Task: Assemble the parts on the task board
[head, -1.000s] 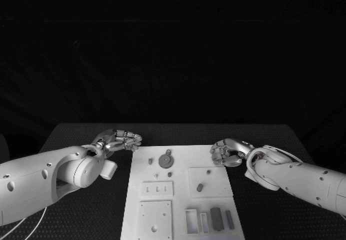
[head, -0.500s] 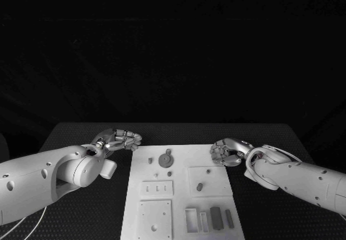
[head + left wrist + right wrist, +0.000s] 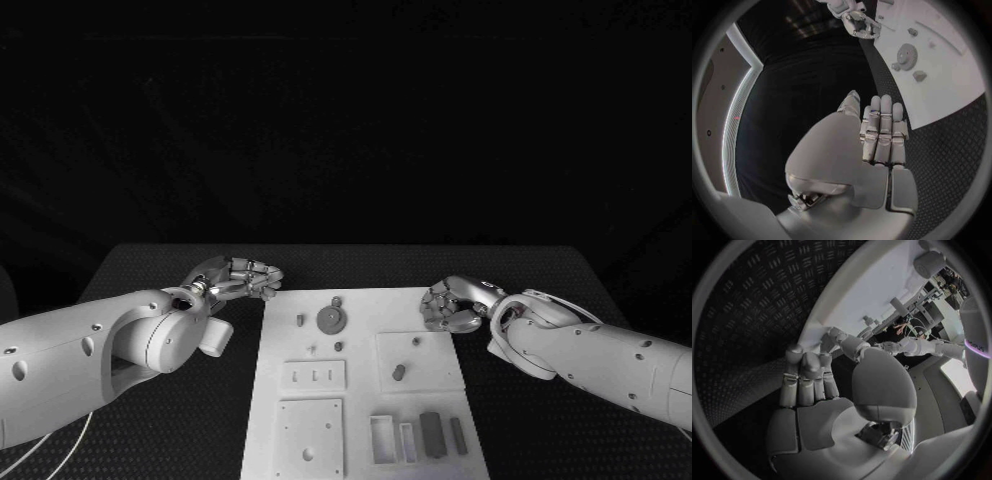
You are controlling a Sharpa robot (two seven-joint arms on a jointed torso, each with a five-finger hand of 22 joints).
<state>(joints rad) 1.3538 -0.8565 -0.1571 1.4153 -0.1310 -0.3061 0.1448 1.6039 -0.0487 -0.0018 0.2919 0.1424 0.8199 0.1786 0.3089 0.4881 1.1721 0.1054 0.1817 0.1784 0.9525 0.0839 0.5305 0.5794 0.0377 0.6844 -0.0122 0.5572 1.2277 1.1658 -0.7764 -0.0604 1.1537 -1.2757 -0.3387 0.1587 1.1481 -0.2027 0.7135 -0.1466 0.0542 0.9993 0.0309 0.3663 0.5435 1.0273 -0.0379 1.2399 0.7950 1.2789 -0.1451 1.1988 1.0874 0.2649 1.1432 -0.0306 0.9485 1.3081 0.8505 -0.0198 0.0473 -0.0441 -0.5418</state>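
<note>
The white task board (image 3: 361, 400) lies in the middle of the black table. A round gear-like part (image 3: 332, 320) sits near its far end, with small pegs (image 3: 302, 322) beside it and a small oval part (image 3: 398, 373) on a raised square plate. Dark bar-shaped parts (image 3: 433, 436) lie at the near right corner. My left hand (image 3: 238, 278) hovers off the board's far left corner, fingers curled in, holding nothing; its fingers (image 3: 879, 135) lie side by side. My right hand (image 3: 457, 305) is curled at the board's far right edge (image 3: 873, 295), thumb close to the rim.
Black textured table (image 3: 159, 270) surrounds the board on both sides. In the left wrist view the gear (image 3: 906, 52) and the board (image 3: 942, 85) lie beyond the fingers, with my right hand (image 3: 857, 20) farther off.
</note>
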